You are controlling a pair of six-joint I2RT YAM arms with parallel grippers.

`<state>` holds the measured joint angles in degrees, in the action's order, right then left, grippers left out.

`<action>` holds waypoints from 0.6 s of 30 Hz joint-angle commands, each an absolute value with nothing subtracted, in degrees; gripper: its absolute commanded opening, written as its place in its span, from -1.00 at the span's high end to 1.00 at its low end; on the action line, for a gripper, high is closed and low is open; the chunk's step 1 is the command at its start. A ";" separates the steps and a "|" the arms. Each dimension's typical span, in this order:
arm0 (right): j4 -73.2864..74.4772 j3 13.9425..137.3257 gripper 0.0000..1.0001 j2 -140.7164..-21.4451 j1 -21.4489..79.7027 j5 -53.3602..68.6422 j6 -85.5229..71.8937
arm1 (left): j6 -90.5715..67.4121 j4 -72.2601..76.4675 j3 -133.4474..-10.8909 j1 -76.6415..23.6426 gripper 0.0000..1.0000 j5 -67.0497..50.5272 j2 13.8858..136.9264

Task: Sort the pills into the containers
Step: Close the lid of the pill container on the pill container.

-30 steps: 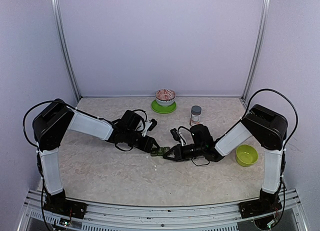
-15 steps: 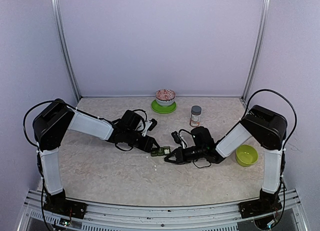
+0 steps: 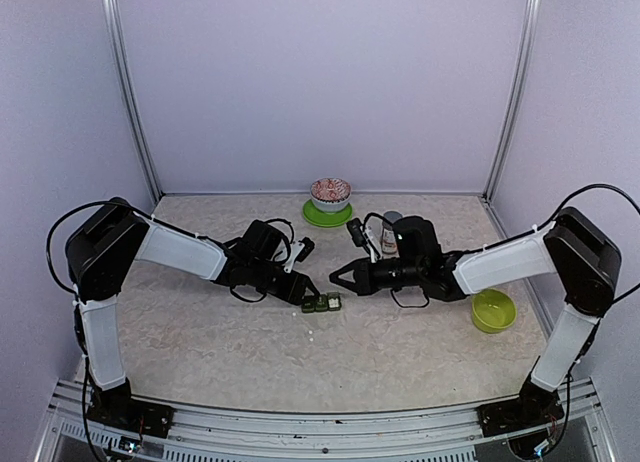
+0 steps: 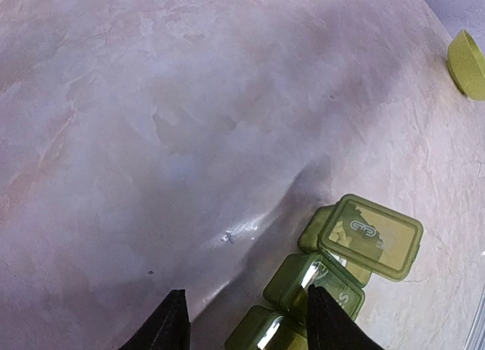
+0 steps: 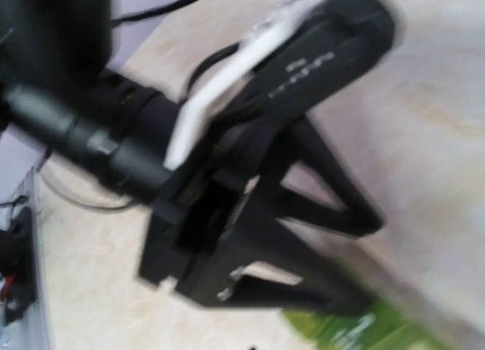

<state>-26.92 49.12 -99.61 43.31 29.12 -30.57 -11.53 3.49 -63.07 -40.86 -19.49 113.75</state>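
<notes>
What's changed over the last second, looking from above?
The right pincer drew back rearward from the dark green three-compartment plastic pill strip and is now clear of it, with nothing visibly carried. The left pincer stayed at the strip's end, and the strip did not move.

Plain lilac walls [image 3: 320, 82] all round. Metal posts [image 3: 130, 92] in back corners. Beige marbled tabletop [image 3: 220, 352], aluminium rail [image 3: 320, 422] along bottom edge. Soft even light.
</notes>
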 commanded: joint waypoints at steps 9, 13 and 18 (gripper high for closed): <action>-21.30 56.56 1.00 -109.81 42.58 25.43 -28.96 | -10.99 -1.41 -62.32 -40.61 -0.01 -16.93 116.45; -24.55 51.59 1.00 -109.18 42.63 27.20 -31.02 | -11.12 -1.29 -62.55 -40.60 -0.02 -17.20 116.97; -27.50 47.22 1.00 -110.10 42.88 28.22 -32.40 | -11.07 -1.49 -62.75 -40.45 -0.01 -17.25 117.16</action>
<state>-24.27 50.11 -109.32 42.96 26.70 -30.83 -11.57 3.77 -63.40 -40.86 -19.51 114.15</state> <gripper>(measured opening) 0.005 0.509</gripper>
